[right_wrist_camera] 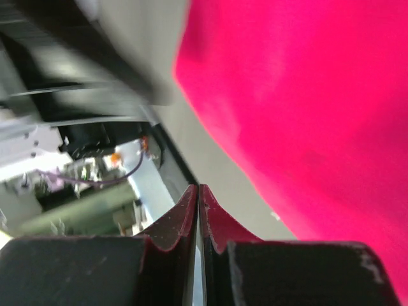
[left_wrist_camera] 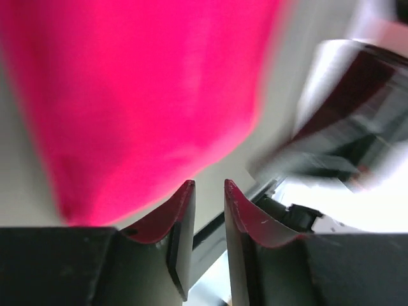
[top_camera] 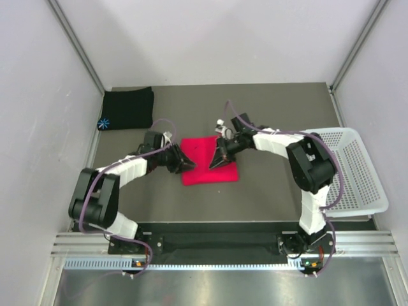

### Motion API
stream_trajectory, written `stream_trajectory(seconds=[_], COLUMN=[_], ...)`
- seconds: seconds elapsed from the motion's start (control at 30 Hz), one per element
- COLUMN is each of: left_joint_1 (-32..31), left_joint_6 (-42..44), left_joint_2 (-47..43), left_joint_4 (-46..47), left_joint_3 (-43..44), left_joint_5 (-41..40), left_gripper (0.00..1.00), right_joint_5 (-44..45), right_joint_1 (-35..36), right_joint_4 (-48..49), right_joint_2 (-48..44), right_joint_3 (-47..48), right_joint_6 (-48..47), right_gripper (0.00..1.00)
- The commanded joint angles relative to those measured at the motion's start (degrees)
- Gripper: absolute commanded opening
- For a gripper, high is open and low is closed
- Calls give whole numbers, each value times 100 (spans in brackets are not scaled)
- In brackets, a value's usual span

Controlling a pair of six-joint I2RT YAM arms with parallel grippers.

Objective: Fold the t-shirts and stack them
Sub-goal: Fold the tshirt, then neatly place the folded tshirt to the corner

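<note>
Two robot arms meet at a folded red-pink t-shirt (top_camera: 204,173) on a grey surface (top_camera: 268,115).
The left tool (left_wrist_camera: 208,186) has its fingers slightly apart, gripping nothing, with the shirt just to its right. The right tool (right_wrist_camera: 199,189) has its fingers pressed together, beside the same shirt. A folded black t-shirt (top_camera: 127,108) lies beyond the left tool. A white perforated basket (top_camera: 357,172) sits right of the right tool, and both shirts lie outside it.

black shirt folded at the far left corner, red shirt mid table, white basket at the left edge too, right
Not quite: the white basket sits at the right edge of the table, not the left, as the top external view shows. The rest holds: the black shirt lies folded at the far left corner and the red shirt mid table.
</note>
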Motion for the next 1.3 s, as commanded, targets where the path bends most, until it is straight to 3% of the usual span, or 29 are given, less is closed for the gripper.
stream_trajectory(seconds=[0.0,0.2,0.43,0.57,0.63,0.8,0.93,1.1,1.27], left_joint_1=[0,97,246,255,255,307,536,773,826], left_joint_6=[-337,225,815,1017,1219,1859,2423,3214,3601], left_joint_2=[561,1440,958,625,256,-238,270,1473,2169], left_joint_4=[623,99,-765,-1178,-1572,-2005,-1856,-1830,-1496], left_joint_3=[-511,-626,-758,-591,-320,524,1340,2194,2608], left_joint_5=[113,-202,-608,-555,-642,-1292,-1285,-1162,-794], left_gripper=[29,26,27,29,33,56,71,74,74], right_joint_5=[-358,-455,-33,99,265,721,846,986,996], right_joint_1=[439,441,-464,-851,-808,-527,-483,-535,-772], right_joint_4=[613,475,245,-52,-396,-1045,-1371,-1706,-1724], right_joint_2=[439,1134,407,10,-357,-1035,-1212,-1431,-1783], right_joint_3=[184,-52,-1421,-1661,-1539,-916,-274,-140,-720], right_joint_6=[446,-60,-695,-1089,-1196,-1223,-1179,-1389,-1574], right_gripper=[4,4,4,4,4,9,12,13,13])
